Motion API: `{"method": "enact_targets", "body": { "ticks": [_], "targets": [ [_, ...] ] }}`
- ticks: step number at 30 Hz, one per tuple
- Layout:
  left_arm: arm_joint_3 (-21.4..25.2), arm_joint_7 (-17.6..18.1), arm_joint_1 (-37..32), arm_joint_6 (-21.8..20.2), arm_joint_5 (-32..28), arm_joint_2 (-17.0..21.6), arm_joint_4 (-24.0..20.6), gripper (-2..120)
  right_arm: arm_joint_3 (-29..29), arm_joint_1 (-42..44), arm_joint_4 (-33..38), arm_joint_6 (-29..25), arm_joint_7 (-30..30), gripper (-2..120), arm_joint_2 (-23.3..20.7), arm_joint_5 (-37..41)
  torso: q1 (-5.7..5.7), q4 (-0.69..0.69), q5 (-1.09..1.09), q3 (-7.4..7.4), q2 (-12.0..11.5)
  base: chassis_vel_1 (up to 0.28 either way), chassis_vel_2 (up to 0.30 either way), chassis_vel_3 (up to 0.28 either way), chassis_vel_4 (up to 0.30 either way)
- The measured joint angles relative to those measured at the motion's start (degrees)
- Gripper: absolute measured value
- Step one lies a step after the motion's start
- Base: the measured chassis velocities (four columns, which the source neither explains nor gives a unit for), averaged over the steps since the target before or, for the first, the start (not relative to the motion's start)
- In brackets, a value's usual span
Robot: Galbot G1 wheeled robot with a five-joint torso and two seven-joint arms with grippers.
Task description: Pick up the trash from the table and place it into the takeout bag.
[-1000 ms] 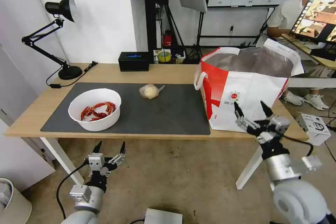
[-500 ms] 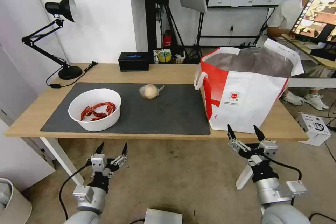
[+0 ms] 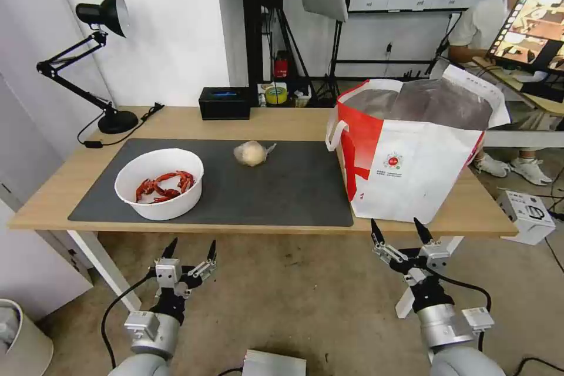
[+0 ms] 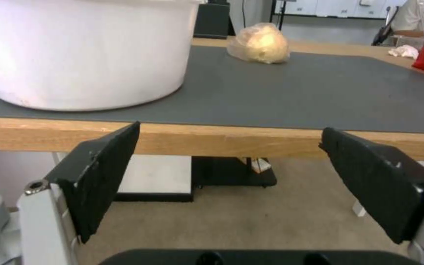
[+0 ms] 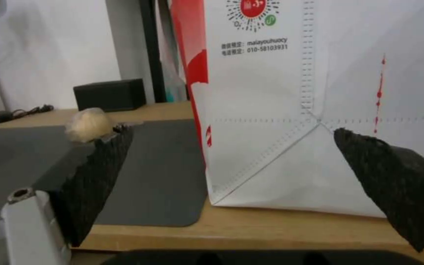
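Bench: light wood top, white legs, with a large dark grey mat covering most of the middle. I take the mat as landmark.

On the mat, left end: white round bowl holding red crayfish shells. Toward the mat's far edge, near its middle: pale lump wrapped in clear plastic, lying alone, well apart from the bowl. Just off the mat's right edge, standing upright on bare wood: the takeout bag, white and red, silver lining, mouth open, one white loop handle hanging on the side that faces the mat.

Beyond the mat's far edge: black tissue box. Off its far left corner: black desk lamp, cord trailing on the wood.

My left claw hangs below the bench's front edge, under the mat's left part (bowl just above it in the left wrist view), fingers spread wide, nothing between them. My right claw sits low in front of the bag, off the mat's right end, fingers likewise wide and empty.

Room: brown floor, white wall behind the lamp.
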State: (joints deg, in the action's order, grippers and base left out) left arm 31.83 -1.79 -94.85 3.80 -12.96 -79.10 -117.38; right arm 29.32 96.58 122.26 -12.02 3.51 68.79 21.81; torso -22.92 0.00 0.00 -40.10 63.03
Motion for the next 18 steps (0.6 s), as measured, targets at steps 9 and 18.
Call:
{"method": "enact_targets", "body": {
  "ticks": [9,18],
  "targets": [
    [0.42,-0.01,0.05,0.02,-0.3,0.26,0.13,100,-0.38,0.07,0.11,-0.15,-0.16,100,0.53,-0.63,0.0,0.0,0.0,0.0,0.0,0.0,0.0,0.0,0.0],
    [0.55,-0.01,0.18,0.02,-0.44,0.27,0.16,100,-0.16,0.24,0.41,-0.16,-0.32,100,0.42,-0.48,0.0,0.0,0.0,0.0,0.0,0.0,0.0,0.0,0.0]
  ]
}}
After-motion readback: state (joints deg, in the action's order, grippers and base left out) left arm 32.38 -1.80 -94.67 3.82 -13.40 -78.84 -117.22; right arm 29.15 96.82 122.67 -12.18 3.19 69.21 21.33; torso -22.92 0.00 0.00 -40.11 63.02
